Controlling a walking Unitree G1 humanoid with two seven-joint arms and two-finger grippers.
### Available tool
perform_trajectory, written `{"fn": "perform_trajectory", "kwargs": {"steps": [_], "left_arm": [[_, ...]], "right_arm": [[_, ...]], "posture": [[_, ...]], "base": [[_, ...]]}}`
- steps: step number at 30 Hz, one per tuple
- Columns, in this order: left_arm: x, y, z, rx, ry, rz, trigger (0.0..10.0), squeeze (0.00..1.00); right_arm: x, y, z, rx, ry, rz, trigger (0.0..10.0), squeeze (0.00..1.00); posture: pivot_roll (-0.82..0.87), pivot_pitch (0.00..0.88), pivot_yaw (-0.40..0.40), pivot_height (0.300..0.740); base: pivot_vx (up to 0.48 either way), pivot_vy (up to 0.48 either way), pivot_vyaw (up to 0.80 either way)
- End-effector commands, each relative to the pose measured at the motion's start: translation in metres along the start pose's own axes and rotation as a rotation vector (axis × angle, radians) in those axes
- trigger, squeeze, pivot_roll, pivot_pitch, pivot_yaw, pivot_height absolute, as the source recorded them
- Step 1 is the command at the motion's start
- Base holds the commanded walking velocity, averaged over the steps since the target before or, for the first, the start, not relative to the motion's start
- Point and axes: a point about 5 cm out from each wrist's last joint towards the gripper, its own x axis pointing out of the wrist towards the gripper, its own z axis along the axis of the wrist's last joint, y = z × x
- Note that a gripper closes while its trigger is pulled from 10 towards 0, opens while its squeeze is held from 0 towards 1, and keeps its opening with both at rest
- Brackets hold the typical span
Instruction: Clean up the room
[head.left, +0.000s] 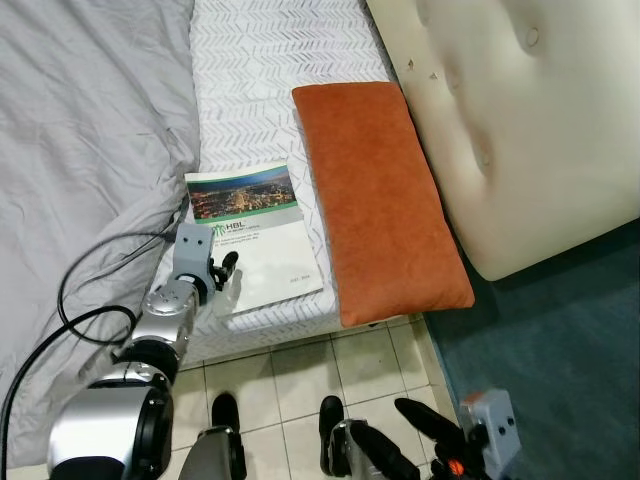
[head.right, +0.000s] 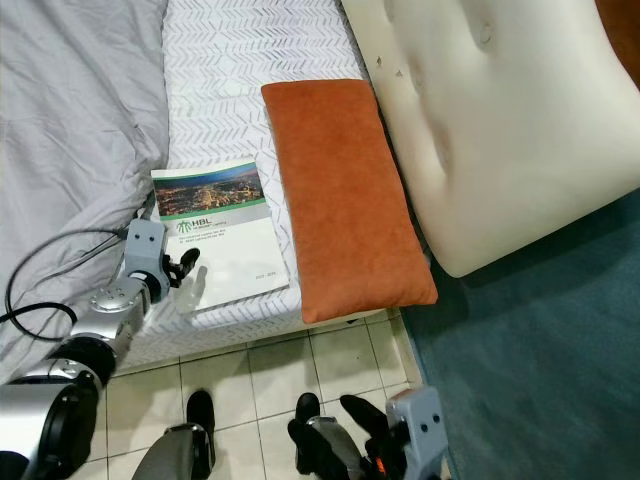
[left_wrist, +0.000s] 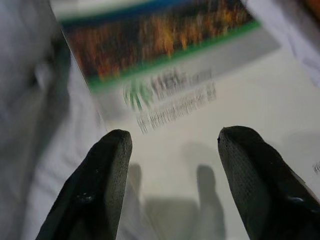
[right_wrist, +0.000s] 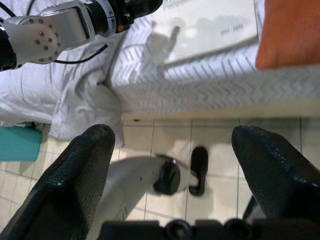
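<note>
White glossy booklet with a city photo cover (head.left: 252, 238) laid flat at the bed's near edge, long orange velvet cushion (head.left: 380, 195) just beside it at 3 o'clock, left tool (head.left: 224, 271) spread wide over the booklet's near corner, right tool (right_wrist: 172, 175) spread wide above the beige tiled floor (head.left: 300, 380), grey duvet (head.left: 80, 130) at 9 o'clock.

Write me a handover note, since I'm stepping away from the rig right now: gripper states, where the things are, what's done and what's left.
Left gripper: open, poised over the near left corner of the booklet, not gripping it.
Right gripper: open, idle, high over the tiled floor.
Booklet: flat on the mattress near its edge, between the grey duvet and the orange cushion.
Cushion: lying lengthwise beside the booklet, one end at the mattress edge.
Done: nothing lifted yet.
Left: probably close on the booklet and put it away; then the cushion.
</note>
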Motion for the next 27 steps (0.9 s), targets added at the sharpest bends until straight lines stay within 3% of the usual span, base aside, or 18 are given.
{"fn": "perform_trajectory", "kwargs": {"steps": [1, 5, 10, 12, 13, 16, 17, 19, 20, 23, 24, 25, 27], "left_arm": [[-0.001, 0.005, 0.006, 0.064, -0.038, -0.02, 10.0, 1.0], [-0.004, 0.02, 0.025, 0.159, -0.153, -0.027, 10.0, 1.0], [-0.014, 0.021, 0.031, 0.228, -0.274, -0.1, 10.0, 1.0], [-0.026, 0.014, 0.017, 0.22, -0.319, -0.131, 10.0, 1.0], [-0.026, 0.014, 0.017, 0.22, -0.319, -0.131, 10.0, 1.0], [-0.048, -0.002, -0.019, 0.168, -0.305, -0.129, 10.0, 1.0], [-0.048, -0.002, -0.019, 0.168, -0.305, -0.129, 10.0, 1.0], [-0.068, -0.023, -0.048, 0.112, -0.26, -0.122, 10.0, 1.0], [-0.068, -0.023, -0.048, 0.112, -0.26, -0.122, 10.0, 1.0], [-0.08, -0.054, -0.071, 0.039, -0.208, -0.123, 10.0, 1.0], [-0.084, -0.063, -0.074, 0.015, -0.195, -0.111, 10.0, 0.73], [-0.086, -0.071, -0.076, -0.003, -0.194, -0.108, 10.0, 0.0], [-0.088, -0.081, -0.077, -0.062, -0.183, -0.09, 10.0, 0.0]], "right_arm": [[0.001, -0.005, -0.009, 0.017, 0.027, -0.018, 10.0, 0.0], [0.021, -0.018, -0.01, 0.021, -0.018, -0.027, 10.0, 0.0], [0.032, -0.031, -0.001, 0.058, -0.111, -0.091, 10.0, 0.0], [0.041, -0.048, 0.005, 0.073, -0.175, -0.162, 10.0, 0.0], [0.041, -0.048, 0.005, 0.073, -0.175, -0.162, 10.0, 0.0], [0.052, -0.074, 0.011, 0.081, -0.242, -0.261, 10.0, 0.0], [0.052, -0.074, 0.011, 0.081, -0.242, -0.261, 10.0, 0.0], [0.058, -0.09, 0.012, 0.057, -0.26, -0.331, 10.0, 0.0], [0.058, -0.09, 0.012, 0.057, -0.26, -0.331, 10.0, 0.0], [0.069, -0.103, 0.016, 0.022, -0.269, -0.379, 10.0, 0.0], [0.073, -0.104, 0.017, 0.013, -0.27, -0.38, 10.0, 0.0], [0.077, -0.105, 0.017, -0.001, -0.269, -0.381, 10.0, 0.0], [0.083, -0.105, 0.018, -0.024, -0.266, -0.387, 10.0, 0.0]], "posture": [[-0.34, 0.449, -0.133, 0.74], [-0.25, 0.341, -0.089, 0.74], [-0.17, 0.231, -0.053, 0.74], [-0.1, 0.14, -0.041, 0.74], [-0.1, 0.14, -0.041, 0.74], [0.0, 0.041, -0.042, 0.74], [0.0, 0.041, -0.042, 0.74], [0.02, 0.012, -0.051, 0.74], [0.02, 0.012, -0.051, 0.74], [0.06, 0.0, -0.058, 0.74], [0.06, 0.0, -0.059, 0.74], [0.06, 0.0, -0.058, 0.74], [0.07, 0.0, -0.057, 0.74]], "base": [[0.0, 0.0, 0.0], [0.0, 0.0, 0.0], [0.0, 0.0, 0.0], [0.0, 0.0, 0.0], [0.0, 0.0, 0.0], [0.0, 0.0, 0.0], [0.0, 0.0, 0.0], [0.0, 0.0, 0.0], [0.0, 0.0, 0.0], [0.0, 0.0, 0.0], [0.0, 0.0, 0.0], [0.0, 0.0, 0.0], [0.0, 0.0, 0.0]]}}
